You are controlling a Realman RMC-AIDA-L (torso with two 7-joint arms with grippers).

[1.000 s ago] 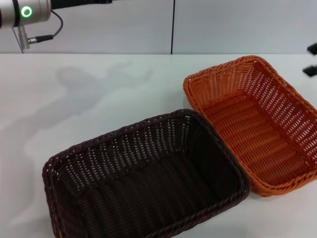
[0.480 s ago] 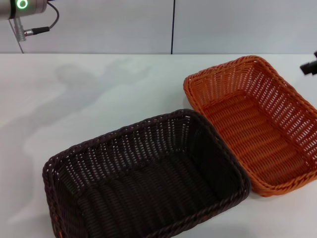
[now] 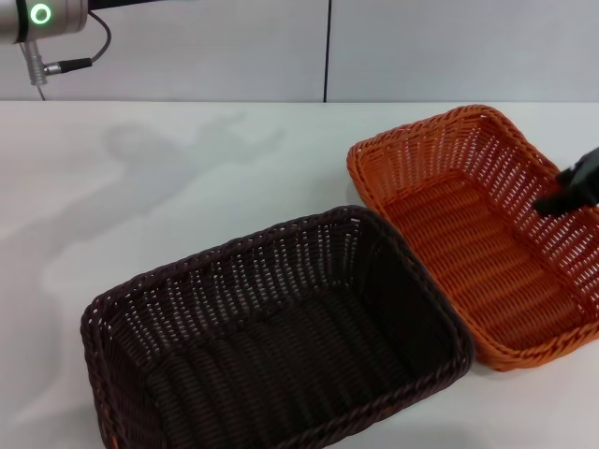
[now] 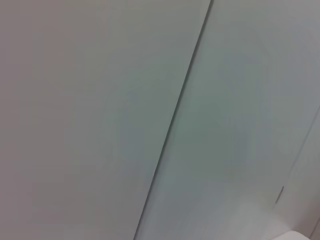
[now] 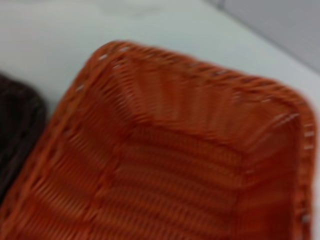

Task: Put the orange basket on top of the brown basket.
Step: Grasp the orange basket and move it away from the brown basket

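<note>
The orange basket rests on the white table at the right, empty, and fills the right wrist view. Touching its near-left side is the brown basket, also empty, in the lower middle; a dark sliver of it shows in the right wrist view. My right gripper comes in from the right edge, low over the orange basket's right wall. The left arm is raised at the top left, its gripper out of view; its wrist camera sees only a wall.
White table stretches to the left and behind the baskets, ending at a grey wall with a vertical seam.
My right gripper has moved down and inward from the far right edge to hang over the orange basket's right wall. The left arm rose slightly. Both baskets stayed put.
</note>
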